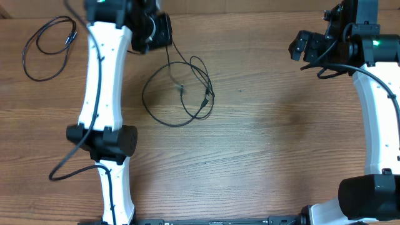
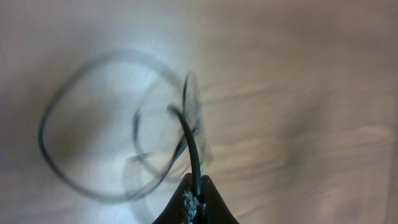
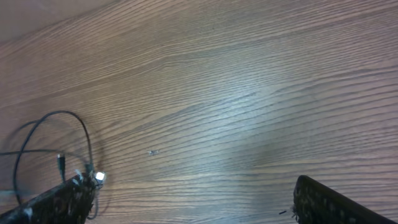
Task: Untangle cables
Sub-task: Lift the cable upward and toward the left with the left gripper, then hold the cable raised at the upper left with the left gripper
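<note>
On the bench (image 1: 262,144), the tangled cables (image 1: 178,94) lie left of centre, trailing nearward from my left pincer (image 2: 194,186), which is pressed together on one strand. My right pincer (image 1: 303,49) hangs spread, well apart to the right.

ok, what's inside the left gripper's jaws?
One black cable, pinched between its shut fingers, running to the tangled loops on the table. The pinched stretch is hidden.

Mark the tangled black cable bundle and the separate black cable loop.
tangled black cable bundle (image 1: 206,95), overhead view, strands crossing on its right side
separate black cable loop (image 1: 70,37), overhead view, thick plug section
</note>
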Available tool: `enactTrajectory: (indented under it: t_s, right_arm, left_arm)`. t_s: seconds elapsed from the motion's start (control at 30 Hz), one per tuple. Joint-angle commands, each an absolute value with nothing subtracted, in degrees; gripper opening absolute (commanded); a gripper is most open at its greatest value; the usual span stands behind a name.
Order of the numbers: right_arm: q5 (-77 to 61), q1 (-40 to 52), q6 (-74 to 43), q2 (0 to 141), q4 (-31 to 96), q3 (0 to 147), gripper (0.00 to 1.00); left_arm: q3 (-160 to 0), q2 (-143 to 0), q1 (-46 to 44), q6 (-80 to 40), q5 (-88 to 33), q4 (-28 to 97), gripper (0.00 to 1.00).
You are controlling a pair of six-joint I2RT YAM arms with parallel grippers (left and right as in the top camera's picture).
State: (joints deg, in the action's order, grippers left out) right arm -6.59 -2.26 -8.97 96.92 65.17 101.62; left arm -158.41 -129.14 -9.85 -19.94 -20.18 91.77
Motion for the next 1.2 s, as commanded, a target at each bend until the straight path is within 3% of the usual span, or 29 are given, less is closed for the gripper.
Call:
enactTrajectory:
  t_s: [0.0,0.3,0.6,0.93,1.17]
  right_arm:
    - [-6.2,-2.37,-9.17,97.1,64.86,101.91,1.0]
    - [-6.2,-2.37,-9.17,97.1,64.86,101.91,1.0]
    - [-6.2,-2.37,-9.17,97.1,64.86,101.91,1.0]
    - [-6.22,-2.37,-9.17,97.1,64.86,101.91,1.0]
    - [-6.2,-2.37,-9.17,97.1,64.86,101.91,1.0]
  left_arm:
    - [-173.18,-128.44,-11.4,-17.93,-22.31,91.83,0.04]
    - [-180.0,-123.09,-12.05,-18.0,-28.53,80.05,0.04]
    - [-180.0,-118.28,-12.03,-26.55,-31.18,68.38,0.04]
    - [-180.0,-112.81,-10.9,-37.17,-30.92,38.52,0.04]
    - [-180.0,-112.27,-10.87,-44.4,-26.72,24.75,0.04]
